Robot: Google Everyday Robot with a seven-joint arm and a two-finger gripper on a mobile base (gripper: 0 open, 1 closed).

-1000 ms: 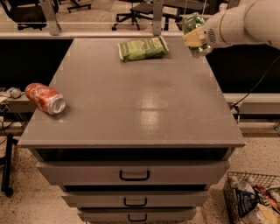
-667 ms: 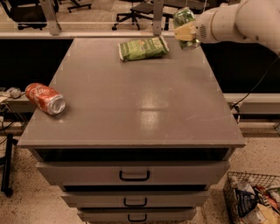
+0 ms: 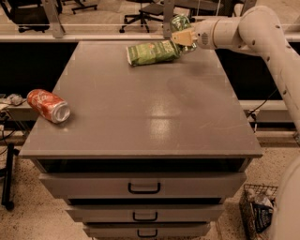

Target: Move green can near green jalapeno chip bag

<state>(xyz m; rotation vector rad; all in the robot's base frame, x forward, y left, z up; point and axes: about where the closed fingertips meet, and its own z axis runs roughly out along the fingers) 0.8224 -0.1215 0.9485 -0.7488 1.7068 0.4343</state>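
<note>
Currently: the gripper (image 3: 183,36) sits over the far right corner of the desk (image 3: 140,122), at the end of a pale arm (image 3: 262,33) that reaches in from the right side; the jaws are closed on the green can (image 3: 179,22), which stands roughly upright between them with its top showing above the gripper. Green can is just beside the right end of the green jalapeno chip bag (image 3: 151,52); cannot tell whether the two touch, nor whether the can's base rests on the desk or hangs just above it. Chip bag lies flat near the far edge, long axis running left to right, slightly tilted. Containers: three drawers (image 3: 93,186) stacked under the desk top, each with one dark handle at mid-front; a dark gap shows above the top drawer front, contents of all three hidden. One wire basket (image 3: 248,199) on the floor at lower right, holding dark crumpled material with a pale patch, not identifiable. Cans closed or open: the red can (image 3: 48,105) lies on its side at the left edge of the desk, silver end facing the camera, well apart from the bag and the green can. Count: cans 2 (1 green, 1 red); chip bags 1; drawers 3; handles 3; baskets 1; gripper 1. Behind the desk, a rail and office chairs (image 3: 143,10) on a pale floor
</note>
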